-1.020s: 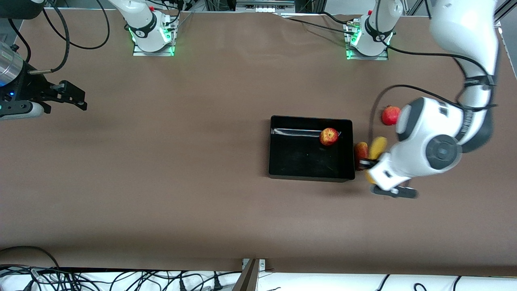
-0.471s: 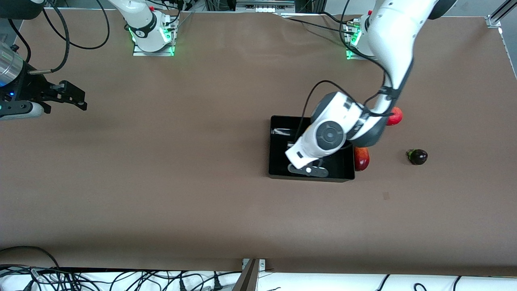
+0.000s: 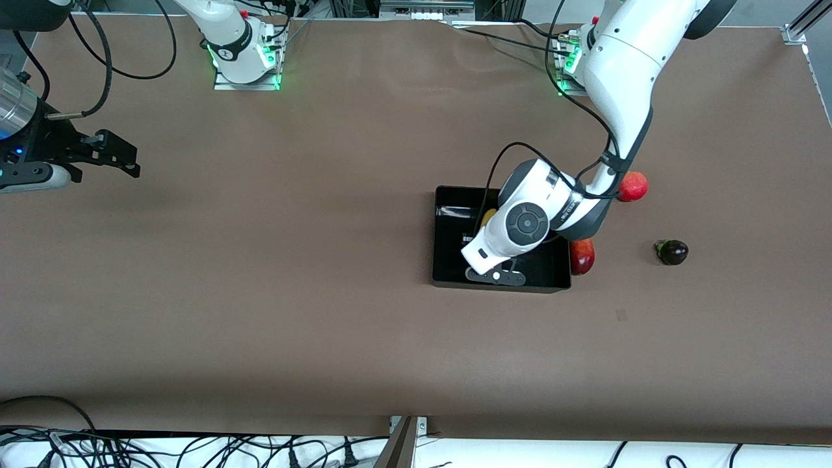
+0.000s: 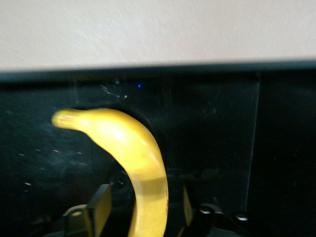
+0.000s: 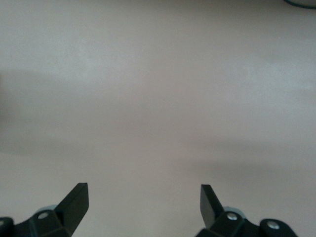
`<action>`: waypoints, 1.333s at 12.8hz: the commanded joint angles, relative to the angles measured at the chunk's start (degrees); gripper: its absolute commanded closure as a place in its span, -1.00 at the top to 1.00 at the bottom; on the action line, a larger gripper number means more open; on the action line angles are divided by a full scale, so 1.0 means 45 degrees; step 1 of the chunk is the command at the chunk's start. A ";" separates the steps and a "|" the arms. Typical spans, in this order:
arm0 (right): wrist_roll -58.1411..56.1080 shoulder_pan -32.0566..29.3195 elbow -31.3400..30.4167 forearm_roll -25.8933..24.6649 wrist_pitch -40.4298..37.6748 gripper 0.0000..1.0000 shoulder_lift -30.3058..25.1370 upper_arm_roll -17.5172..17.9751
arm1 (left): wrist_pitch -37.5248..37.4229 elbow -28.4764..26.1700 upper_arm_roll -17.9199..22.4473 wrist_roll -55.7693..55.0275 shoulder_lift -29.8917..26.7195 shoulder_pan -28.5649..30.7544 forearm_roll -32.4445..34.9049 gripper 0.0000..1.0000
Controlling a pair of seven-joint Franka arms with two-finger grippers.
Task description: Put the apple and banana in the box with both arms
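Observation:
The black box (image 3: 437,237) stands mid-table toward the left arm's end. My left arm's wrist (image 3: 526,224) hangs over it and hides the apple. One yellow end of the banana (image 3: 487,216) shows beside the wrist. In the left wrist view the banana (image 4: 133,148) lies over the box's floor (image 4: 212,128) between my left gripper's (image 4: 144,202) fingers. There is a gap on each side, so the gripper is open. My right gripper (image 3: 129,159) waits open and empty over bare table at the right arm's end; it also shows in the right wrist view (image 5: 143,195).
A dark-red-and-yellow fruit (image 3: 582,255) lies against the box's outer wall toward the left arm's end. A round red fruit (image 3: 633,186) and a small dark purple fruit (image 3: 671,251) lie farther that way. Cables run along the table edges.
My left arm swung from beside the dark-red-and-yellow fruit to over the box, bringing the banana, then settled slightly. It now covers the apple seen in the box earlier. The right arm stayed still.

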 commanded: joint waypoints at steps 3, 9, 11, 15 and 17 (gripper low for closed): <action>-0.0009 -0.0228 0.0114 -0.0111 -0.0124 1.00 -0.0014 0.0212 | -0.2806 0.1050 0.0096 0.0070 -0.2424 0.1507 -0.0046 1.00; -0.0009 -0.0228 0.0114 -0.0111 -0.0124 1.00 -0.0014 0.0212 | -0.8633 0.3673 0.0096 0.3348 -0.4023 0.2973 0.1830 1.00; -0.0009 -0.0228 0.0114 -0.0111 -0.0143 1.00 -0.0014 0.0212 | -0.9101 0.3478 0.0038 0.3759 -0.5216 0.3849 0.1617 1.00; -0.0009 -0.0228 0.0114 -0.0111 -0.0143 1.00 0.0006 0.0212 | -0.6502 -0.1384 0.1107 0.5033 -0.8994 0.4481 0.0836 1.00; -0.0009 -0.0228 0.0114 -0.0111 -0.0124 1.00 -0.0014 0.0212 | -0.5785 -0.3236 0.1598 0.4916 -1.0509 0.4228 0.0171 1.00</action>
